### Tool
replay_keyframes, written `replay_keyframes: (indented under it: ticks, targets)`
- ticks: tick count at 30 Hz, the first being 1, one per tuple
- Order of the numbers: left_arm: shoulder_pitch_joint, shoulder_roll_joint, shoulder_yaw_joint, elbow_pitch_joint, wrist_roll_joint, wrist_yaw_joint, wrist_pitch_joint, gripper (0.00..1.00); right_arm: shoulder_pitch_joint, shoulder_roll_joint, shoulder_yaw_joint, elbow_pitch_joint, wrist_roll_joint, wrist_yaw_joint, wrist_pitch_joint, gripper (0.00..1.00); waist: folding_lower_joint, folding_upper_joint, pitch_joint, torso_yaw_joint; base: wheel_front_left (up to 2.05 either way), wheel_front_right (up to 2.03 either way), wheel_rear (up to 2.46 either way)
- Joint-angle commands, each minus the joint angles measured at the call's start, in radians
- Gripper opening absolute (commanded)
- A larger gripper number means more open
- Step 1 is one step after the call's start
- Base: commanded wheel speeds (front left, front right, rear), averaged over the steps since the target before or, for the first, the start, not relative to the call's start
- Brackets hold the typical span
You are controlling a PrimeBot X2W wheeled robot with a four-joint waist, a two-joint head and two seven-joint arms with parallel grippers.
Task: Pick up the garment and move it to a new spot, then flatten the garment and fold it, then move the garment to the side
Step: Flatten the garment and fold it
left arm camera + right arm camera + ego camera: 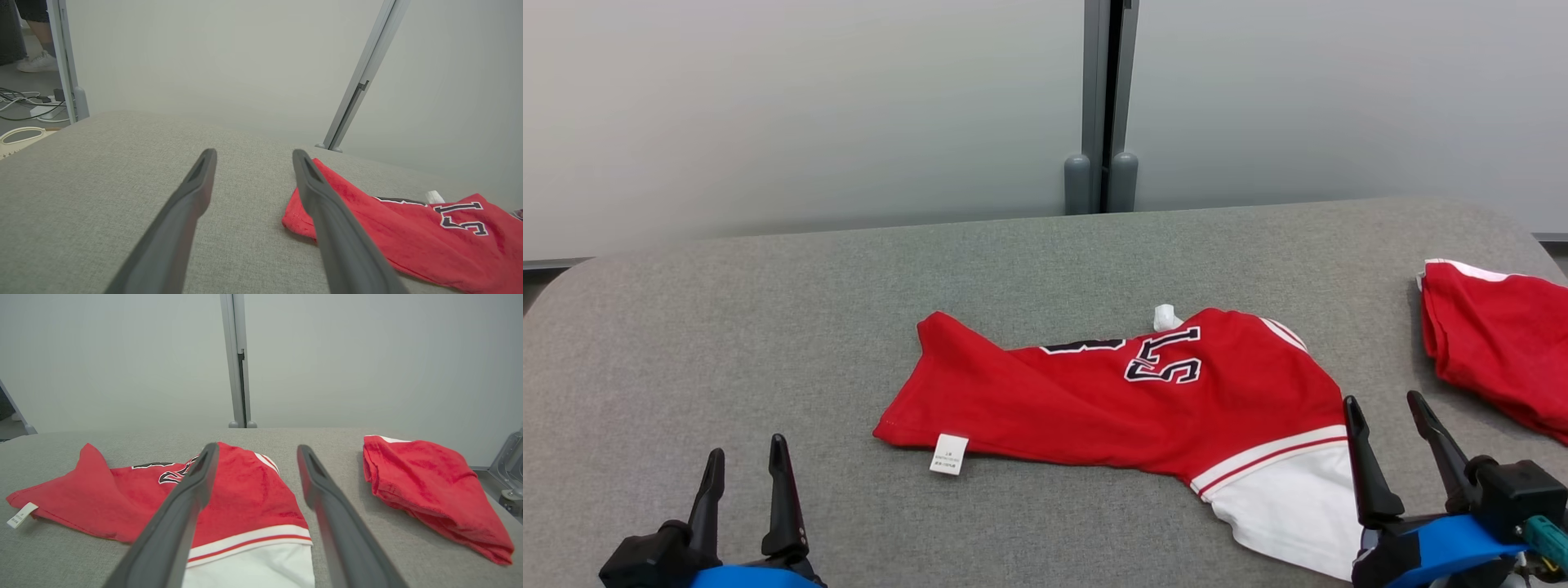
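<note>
Head view, garment (1143, 400) just beside right fingers (1364, 465)

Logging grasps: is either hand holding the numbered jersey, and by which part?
Nothing is held: the left hand and right hand stand open, the jersey lying free.

I see the garment (1143, 400) lying on the table (768, 327), abt centre, stretched L to R. A 2nd garment (1494, 359) sits at the table's R end, apart from it. L gripper (747, 445) is at the near edge, well L of the garment. R gripper (1383, 398) is at its R end, btwn the two. A post (1101, 106) stands behind the table, mid.
</note>
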Motion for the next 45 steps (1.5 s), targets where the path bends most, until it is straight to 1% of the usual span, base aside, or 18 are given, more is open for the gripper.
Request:
replay_keyframes:
  ticks: [1, 7, 25, 28, 31, 34, 37, 39, 45]
  targets:
    - [0.011, 0.006, -0.002, 0.002, 0.005, 0.004, -0.004, 1.0, 0.017, -0.002, 0.0, 0.0, -0.004, 0.001, -0.008, 1.0, 0.0, 0.0, -0.001, 0.0, 0.0, 0.0, 0.0]
    - [0.01, 0.015, -0.013, 0.009, 0.023, 0.001, -0.005, 1.0, 0.027, -0.002, -0.008, 0.012, -0.023, 0.001, -0.035, 1.0, 0.0, 0.0, -0.012, 0.003, 0.0, 0.0, 0.0]
    - [-0.017, 0.022, -0.032, 0.014, 0.016, 0.008, 0.012, 1.0, 0.011, -0.002, 0.014, 0.009, -0.001, 0.001, -0.016, 1.0, 0.0, 0.0, -0.011, -0.006, 0.0, 0.0, 0.0]
    - [-0.034, 0.023, -0.039, 0.019, 0.018, 0.001, 0.022, 1.0, 0.007, -0.002, 0.008, 0.015, 0.002, 0.001, -0.008, 1.0, 0.0, 0.0, -0.002, -0.012, 0.0, 0.0, 0.0]
    - [-0.07, 0.024, -0.061, 0.038, 0.022, -0.015, 0.045, 1.0, 0.002, -0.002, 0.0, 0.022, 0.006, 0.001, 0.013, 1.0, 0.0, 0.0, 0.015, -0.019, 0.0, 0.0, 0.0]
    - [-0.121, 0.019, -0.088, 0.09, 0.016, -0.04, 0.092, 1.0, -0.003, -0.002, 0.0, 0.026, 0.007, 0.001, 0.037, 1.0, 0.0, 0.0, 0.035, -0.03, 0.0, 0.0, 0.0]
    - [-0.187, 0.007, -0.113, 0.17, 0.002, -0.062, 0.15, 1.0, -0.014, -0.002, 0.004, 0.026, 0.011, 0.001, 0.047, 1.0, 0.0, 0.0, 0.057, -0.046, 0.0, 0.0, 0.0]
    - [-0.247, -0.008, -0.124, 0.264, -0.015, -0.072, 0.204, 1.0, -0.021, -0.002, 0.009, 0.024, 0.018, 0.001, 0.053, 1.0, 0.0, 0.0, 0.078, -0.066, 0.0, 0.0, 0.0]
    - [-0.327, -0.038, -0.111, 0.408, -0.058, -0.068, 0.264, 1.0, -0.03, -0.002, 0.015, 0.029, 0.024, 0.001, 0.053, 1.0, 0.0, 0.0, 0.103, -0.104, 0.0, 0.0, 0.0]
